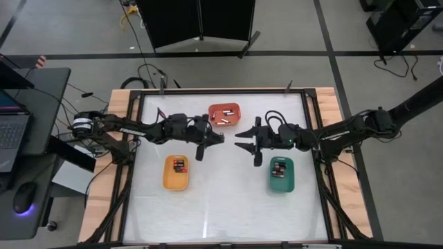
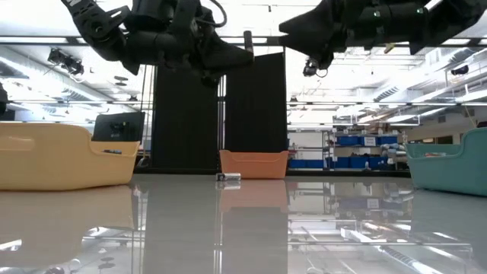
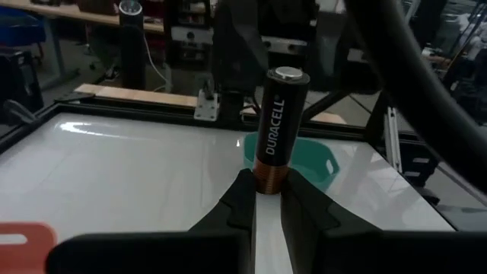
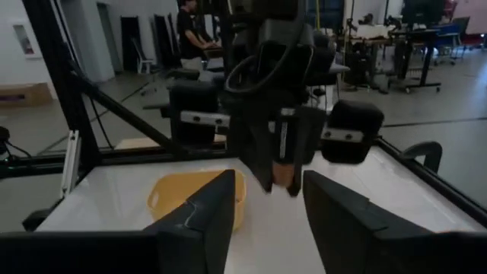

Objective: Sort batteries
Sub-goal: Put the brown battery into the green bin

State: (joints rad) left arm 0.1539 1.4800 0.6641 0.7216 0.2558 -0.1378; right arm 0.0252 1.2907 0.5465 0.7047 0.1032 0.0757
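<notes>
My left gripper (image 1: pixel 217 139) hovers over the table's middle, shut on a black and copper Duracell battery (image 3: pixel 275 125). My right gripper (image 1: pixel 240 138) faces it from the right, open, with a small gap between the two arms. In the right wrist view the battery (image 4: pixel 284 156) shows just beyond my open right fingers (image 4: pixel 221 205). Another small battery (image 2: pixel 228 178) lies on the table in front of the orange tray (image 2: pixel 254 164). More batteries lie in the orange tray (image 1: pixel 224 114), the yellow tray (image 1: pixel 176 173) and the green tray (image 1: pixel 281 174). My left gripper pinches the battery's copper end (image 3: pixel 268 181) between its two fingertips (image 3: pixel 242 199). The fingers come level from the table's left. The battery stands upright across the fingertips, its silvery cap (image 3: pixel 286 74) pointing up. It is lifted clear of the table.
The white table top lies inside a dark frame (image 1: pixel 308 104) with wooden side rails (image 1: pixel 118 104). The three trays stand around the grippers: orange toward the far edge, yellow near left, green near right. A laptop desk (image 1: pixel 28 131) stands left of the table.
</notes>
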